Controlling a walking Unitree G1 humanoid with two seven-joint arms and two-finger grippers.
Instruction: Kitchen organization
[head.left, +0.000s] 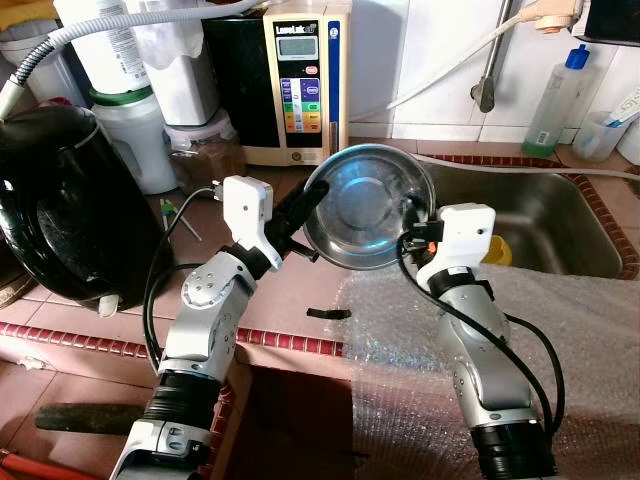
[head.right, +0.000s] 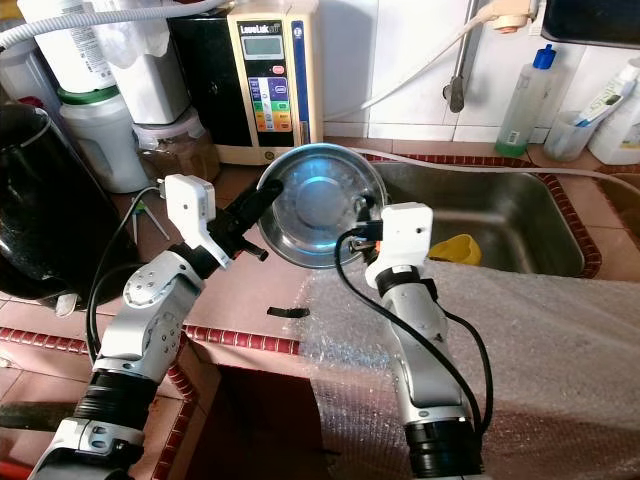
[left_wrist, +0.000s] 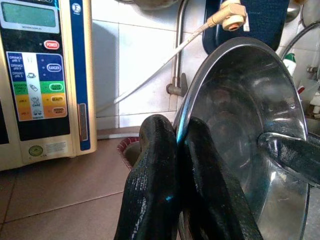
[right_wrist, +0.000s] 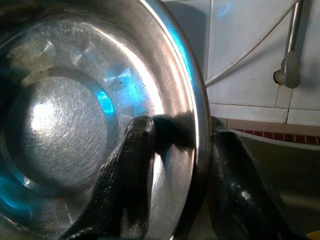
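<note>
I've got the steel bowl (head.left: 368, 207) up off the bench (head.left: 300, 290), tipped almost on edge with its hollow facing me, between the water machine (head.left: 303, 85) and the sink (head.left: 560, 225). My left tool (left_wrist: 176, 150) is pinched narrow on the rim, 1 finger inside and 1 outside; my right tool (right_wrist: 175, 145) stands open around the opposite rim, fingers straddling the thin metal edge.

Biggest worry: 2 arms on 1 stiff bowl. If they pull or twist against each other, the slick rim could slide out of my left pinch, and the bowl would clatter onto the tiles or into the sink. Polished steel and a thin lip give my fingers little to bite on, I judge. A wide swing to the left could also knock the black kettle (head.left: 70, 200) or the jars behind it.

Containers, largest down. The sink holds something yellow (head.left: 498, 249) near its front wall; I can't tell what. The kettle's lid is shut, contents hidden. The white lidded tub (head.left: 135, 140) is opaque. A clear jar (head.left: 205, 150) shows brown contents. The bowl itself looks empty, only glare inside. A green soap bottle (head.left: 552, 105) and a small cup (head.left: 600, 135) stand on the far ledge.
</note>
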